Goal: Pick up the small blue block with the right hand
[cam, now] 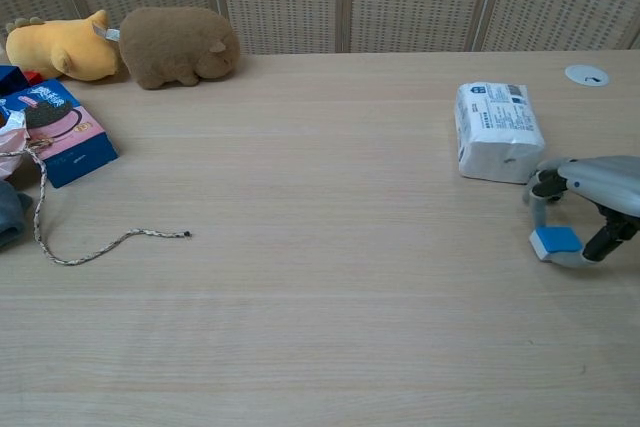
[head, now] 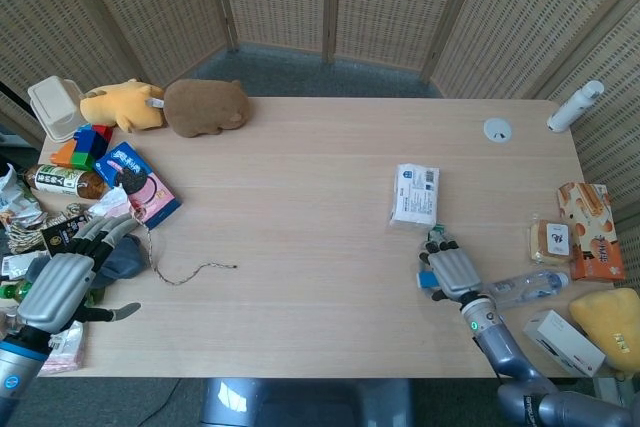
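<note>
The small blue block (cam: 556,241) (head: 428,280) is at the table's front right, just below a white tissue pack (cam: 498,130). My right hand (cam: 592,203) (head: 452,272) curls over it from the right. It pinches the block between a finger (cam: 541,209) above and a grey finger under its lower edge. The block sits very close to the tabletop; I cannot tell whether it is lifted. My left hand (head: 62,284) hovers at the table's front left edge, fingers spread, holding nothing.
A water bottle (head: 525,288), a white box (head: 565,341) and snack packs (head: 590,230) lie right of the right hand. A cord (cam: 95,243), a blue box (cam: 60,144) and two plush toys (cam: 180,45) occupy the left side.
</note>
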You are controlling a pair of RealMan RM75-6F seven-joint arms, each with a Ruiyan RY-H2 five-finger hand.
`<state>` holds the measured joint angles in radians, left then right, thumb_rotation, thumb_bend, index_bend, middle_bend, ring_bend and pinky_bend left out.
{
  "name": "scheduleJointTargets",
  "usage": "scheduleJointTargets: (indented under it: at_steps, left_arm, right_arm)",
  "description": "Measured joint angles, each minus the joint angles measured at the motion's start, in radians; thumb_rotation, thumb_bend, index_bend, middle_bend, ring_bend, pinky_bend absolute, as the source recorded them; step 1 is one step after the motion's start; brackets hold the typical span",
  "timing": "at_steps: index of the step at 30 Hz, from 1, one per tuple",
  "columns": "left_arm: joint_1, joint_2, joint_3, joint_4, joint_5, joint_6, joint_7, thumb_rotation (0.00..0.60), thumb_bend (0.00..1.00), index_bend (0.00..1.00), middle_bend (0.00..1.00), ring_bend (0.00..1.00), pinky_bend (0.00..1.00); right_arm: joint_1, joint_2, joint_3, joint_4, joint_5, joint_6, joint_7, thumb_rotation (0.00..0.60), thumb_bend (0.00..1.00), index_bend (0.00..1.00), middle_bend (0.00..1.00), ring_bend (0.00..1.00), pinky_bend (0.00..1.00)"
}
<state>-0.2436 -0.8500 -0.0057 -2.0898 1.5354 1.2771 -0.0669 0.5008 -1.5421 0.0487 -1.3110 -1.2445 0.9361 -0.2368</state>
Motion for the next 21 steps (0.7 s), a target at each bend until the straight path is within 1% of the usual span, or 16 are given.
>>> scheduleJointTargets:
  at_steps: [6, 12, 16, 21]
  left_arm:
    - [-0.004, -0.006, -0.001, 0.002, -0.001, -0.008, 0.002, 0.6, 0.01, 0.0, 0.0, 0.0, 0.0]
    - [-0.007, -0.013, -0.001, 0.004, 0.001, -0.01, 0.001, 0.6, 0.0, 0.0, 0.0, 0.0, 0.0]
    - [-0.007, -0.015, 0.0, 0.005, 0.004, -0.01, 0.0, 0.6, 0.01, 0.0, 0.0, 0.0, 0.0]
    - [0.0, -0.012, 0.005, 0.002, 0.013, 0.0, -0.003, 0.6, 0.01, 0.0, 0.0, 0.0, 0.0]
  right_arm:
    - [-0.007, 0.067, 0.007, -0.072, -0.009, 0.031, -0.009, 0.6, 0.33, 0.63, 0.27, 0.0, 0.0]
    - [-0.017, 0.164, 0.029, -0.186, -0.02, 0.084, -0.018, 0.6, 0.33, 0.64, 0.27, 0.0, 0.0]
    - [-0.015, 0.243, 0.061, -0.264, -0.027, 0.113, -0.02, 0.6, 0.33, 0.64, 0.27, 0.0, 0.0]
    - [0.003, 0.313, 0.113, -0.326, -0.023, 0.125, -0.011, 0.6, 0.33, 0.64, 0.28, 0.0, 0.0]
